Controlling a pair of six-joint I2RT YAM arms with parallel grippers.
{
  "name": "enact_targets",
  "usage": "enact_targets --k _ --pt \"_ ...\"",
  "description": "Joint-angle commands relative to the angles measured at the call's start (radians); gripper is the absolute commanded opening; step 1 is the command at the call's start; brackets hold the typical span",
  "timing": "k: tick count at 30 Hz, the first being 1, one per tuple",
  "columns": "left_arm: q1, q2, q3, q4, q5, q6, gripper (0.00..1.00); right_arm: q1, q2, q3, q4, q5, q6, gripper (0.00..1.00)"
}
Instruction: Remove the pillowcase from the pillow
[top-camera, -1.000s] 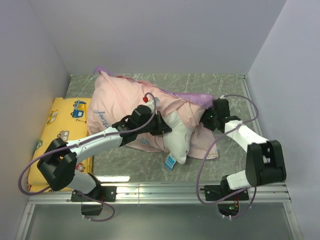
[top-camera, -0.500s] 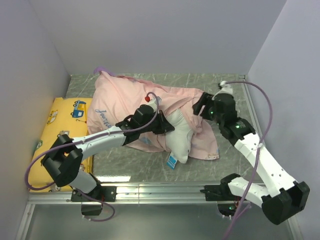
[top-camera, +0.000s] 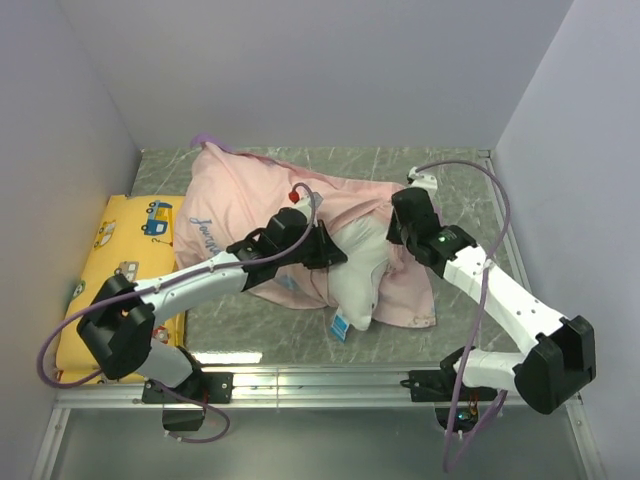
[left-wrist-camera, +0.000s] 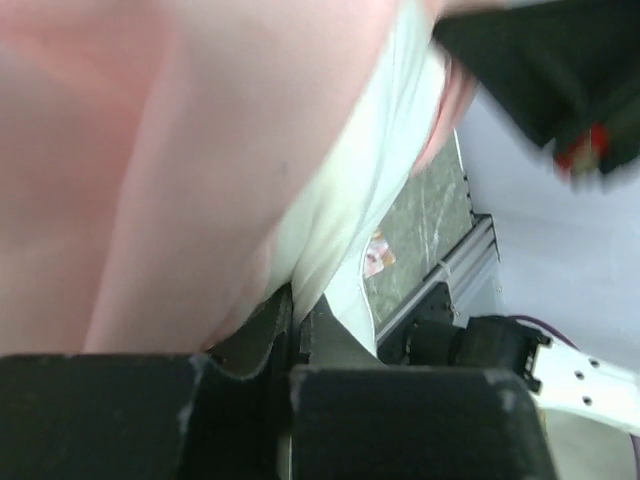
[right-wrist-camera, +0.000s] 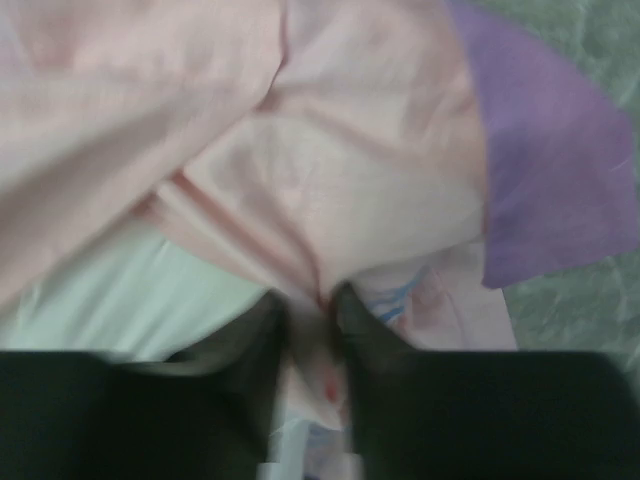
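Observation:
The pillowcase (top-camera: 260, 205) lies across the middle of the table, pale pink side showing. The white pillow (top-camera: 362, 280) sticks out of its near-right opening, with a small blue tag (top-camera: 341, 325) at its near edge. My left gripper (top-camera: 335, 255) is shut on the pillow's white cloth (left-wrist-camera: 330, 220), which is pinched between the fingers (left-wrist-camera: 255, 330). My right gripper (top-camera: 400, 238) is shut on a fold of the pillowcase (right-wrist-camera: 330, 190) just right of the pillow (right-wrist-camera: 110, 290). A purple flap of the pillowcase (right-wrist-camera: 545, 185) shows beyond that fold.
A yellow cushion (top-camera: 120, 265) with cartoon vehicles lies along the left wall. A metal rail (top-camera: 320, 382) runs along the near table edge by the arm bases. Grey walls close in the left, back and right sides.
My right arm rose at the pillowcase's right edge and its jaws went from open to shut on a pink fold. The left gripper kept its hold.

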Motion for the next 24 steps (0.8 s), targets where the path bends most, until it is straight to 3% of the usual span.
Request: enact_targets --k 1,3,11,15,16,19,20,22,24 --pt "-0.001 -0.116 -0.006 -0.113 -0.046 0.039 0.00 -0.100 0.039 0.084 -0.072 0.146 -0.012 0.11" --pt "-0.001 -0.157 -0.025 -0.131 -0.060 0.035 0.00 -0.193 0.054 0.096 -0.059 0.077 -0.012 0.00" --pt "-0.024 -0.407 -0.131 -0.186 -0.092 0.006 0.01 -0.339 0.229 0.150 0.058 -0.121 0.046 0.00" --pt "-0.029 -0.495 -0.114 -0.190 -0.109 -0.001 0.00 -0.348 0.356 0.164 0.207 -0.456 0.051 0.01" --pt "-0.029 -0.499 -0.103 -0.183 -0.105 -0.002 0.01 -0.348 0.383 0.181 0.233 -0.647 0.046 0.05" --pt "-0.043 -0.454 -0.050 -0.164 -0.089 0.009 0.00 -0.333 0.456 0.259 0.221 -0.814 0.022 0.20" --pt "-0.044 -0.438 -0.036 -0.159 -0.091 0.012 0.00 -0.331 0.456 0.268 0.211 -0.866 0.011 0.32" --pt "-0.052 -0.388 -0.002 -0.136 -0.091 0.021 0.01 -0.333 0.417 0.287 0.169 -0.847 -0.018 0.41" --pt "-0.052 -0.357 0.021 -0.116 -0.118 0.019 0.01 -0.348 0.342 0.303 0.085 -0.728 -0.023 0.59"
